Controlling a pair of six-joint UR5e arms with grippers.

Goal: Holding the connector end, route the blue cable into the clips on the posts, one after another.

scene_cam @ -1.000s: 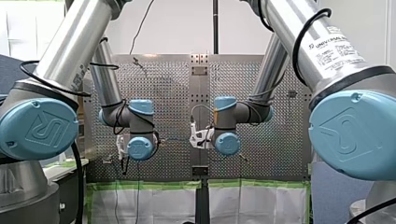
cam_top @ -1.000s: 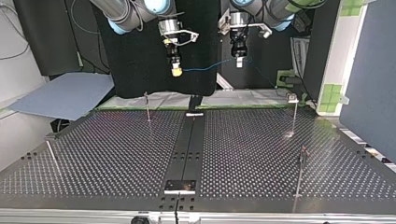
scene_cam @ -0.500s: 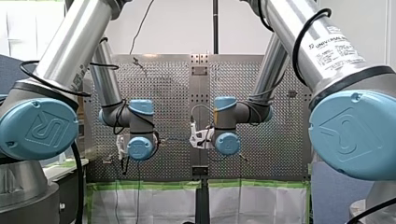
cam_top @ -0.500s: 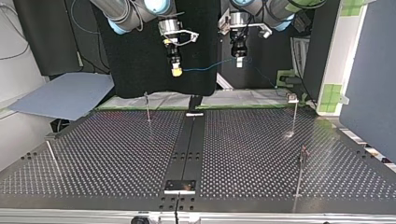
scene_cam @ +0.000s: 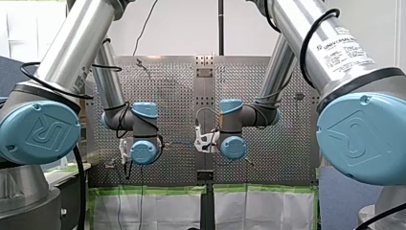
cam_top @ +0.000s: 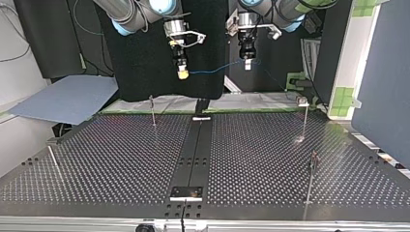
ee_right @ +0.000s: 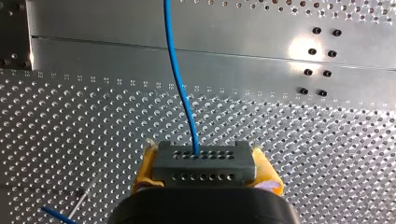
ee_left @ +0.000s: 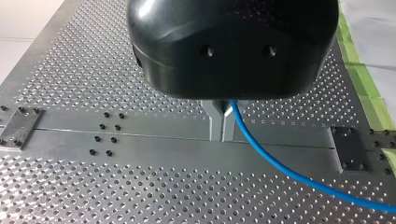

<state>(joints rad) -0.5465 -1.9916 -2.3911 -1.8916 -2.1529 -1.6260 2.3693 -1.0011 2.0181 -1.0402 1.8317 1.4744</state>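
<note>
My right gripper (ee_right: 205, 175) is shut, its yellow pads (ee_right: 144, 172) clamping a dark grey connector (ee_right: 204, 157). The blue cable (ee_right: 176, 70) runs out of the connector's face, away over the perforated table. My left gripper (ee_left: 221, 135) has its metal fingers pressed together on the same blue cable (ee_left: 271, 163), which trails off to one side. In the top view both grippers hang high above the table's far edge, my right gripper (cam_top: 182, 73) left of my left gripper (cam_top: 247, 64). The cable (cam_top: 212, 70) spans the gap between them.
Thin posts with clips stand on the perforated table: one far left of centre (cam_top: 153, 111), one far right (cam_top: 305, 116), one near right (cam_top: 312, 179), one leaning at the near left (cam_top: 52, 162). A smooth centre strip (cam_top: 196, 150) splits the table. A grey-blue sheet (cam_top: 67, 99) lies beyond its left corner.
</note>
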